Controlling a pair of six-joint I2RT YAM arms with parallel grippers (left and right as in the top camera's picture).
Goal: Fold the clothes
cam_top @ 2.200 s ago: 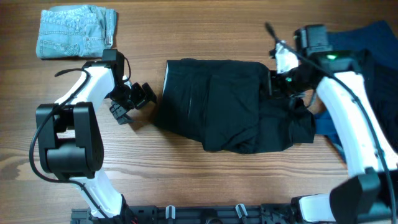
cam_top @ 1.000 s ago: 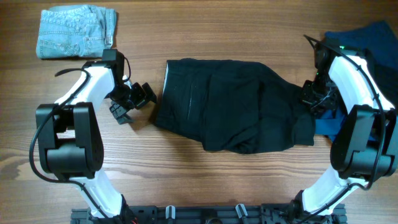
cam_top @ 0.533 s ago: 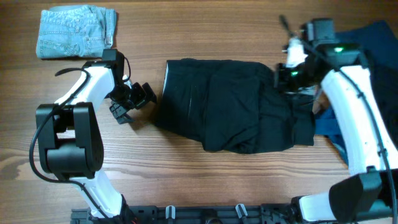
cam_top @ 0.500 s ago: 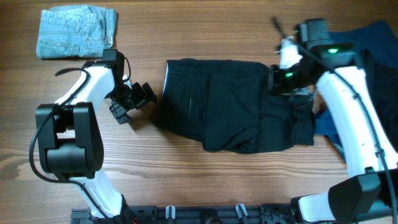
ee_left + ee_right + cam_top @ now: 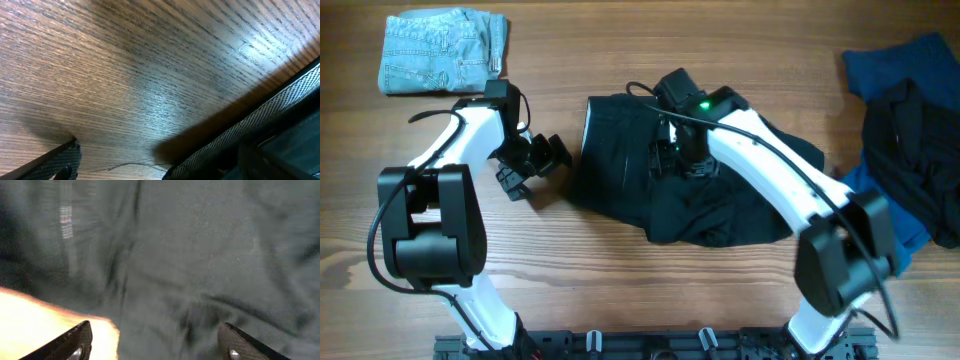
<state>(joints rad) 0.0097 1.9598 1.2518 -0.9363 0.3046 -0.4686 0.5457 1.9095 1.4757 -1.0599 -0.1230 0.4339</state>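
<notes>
Wood-grain tabletop seen from above. In its upper left corner lies a folded pair of pale-blue denim shorts. Next, the left gripper hovers low over bare wood, fingers spread wide, just beside the crumpled black fabric shorts at centre. Over these, the right gripper has its fingers parted, pinching nothing. Dark blue and black garments are heaped at the right edge.

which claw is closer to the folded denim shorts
Left. In the overhead view the left claw is over the table, below and right of the denim shorts; the right claw is much farther away, over the middle of the black shorts.
</notes>
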